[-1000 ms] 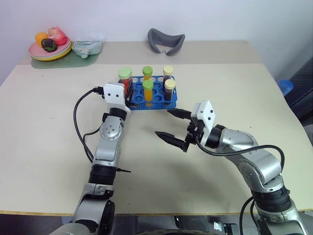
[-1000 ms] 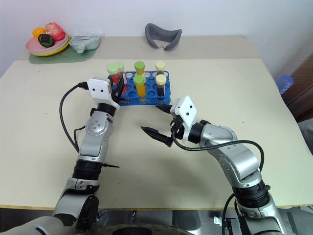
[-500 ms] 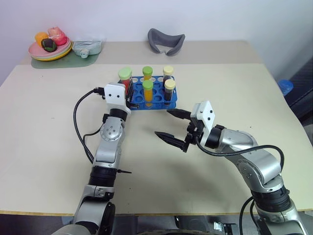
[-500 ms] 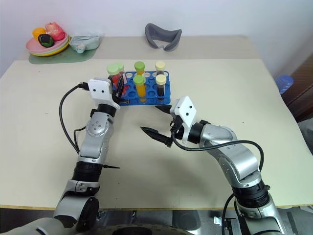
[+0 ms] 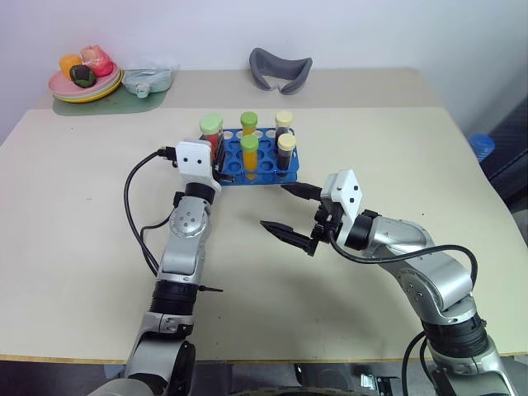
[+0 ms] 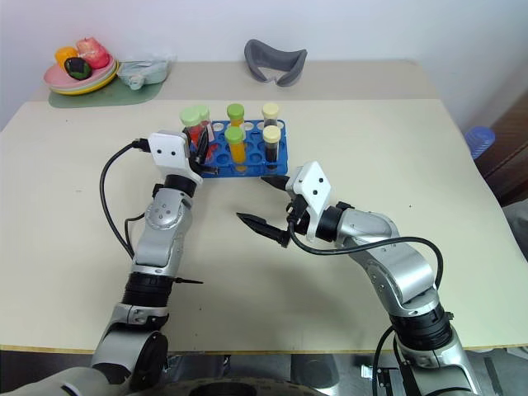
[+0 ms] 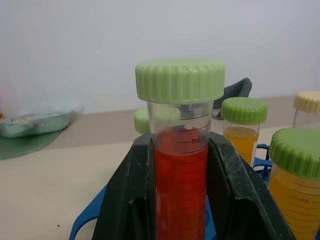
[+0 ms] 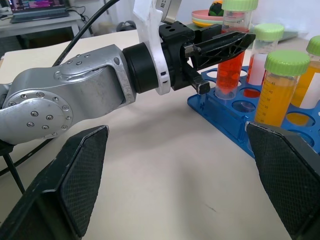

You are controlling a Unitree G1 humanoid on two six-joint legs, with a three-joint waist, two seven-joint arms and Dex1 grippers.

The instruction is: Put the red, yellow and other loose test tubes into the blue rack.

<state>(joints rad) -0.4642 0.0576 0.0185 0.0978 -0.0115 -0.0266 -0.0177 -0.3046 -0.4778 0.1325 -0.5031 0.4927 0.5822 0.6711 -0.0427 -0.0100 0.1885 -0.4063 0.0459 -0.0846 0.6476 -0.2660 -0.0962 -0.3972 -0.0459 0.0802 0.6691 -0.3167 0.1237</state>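
Left gripper (image 7: 180, 200) — jaws pinching the red test tube (image 7: 180, 185) upright, its base in a corner hole of the blue rack (image 5: 252, 169); yellow-orange tubes (image 5: 249, 155) and dark brown tubes (image 5: 285, 153) stand in the rack; right gripper (image 5: 289, 213) — jaws spread wide above the tabletop (image 5: 82, 247), just beside the rack.

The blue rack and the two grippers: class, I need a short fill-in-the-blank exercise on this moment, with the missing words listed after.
1. The left gripper is shut on the tube of ____ liquid.
2. That tube's cap is pale ____.
3. The right gripper hangs ____ beside the blue rack, holding nothing.
4. The grey curved object lies ____ the rack, near the wall.

Missing words: red; green; open; behind
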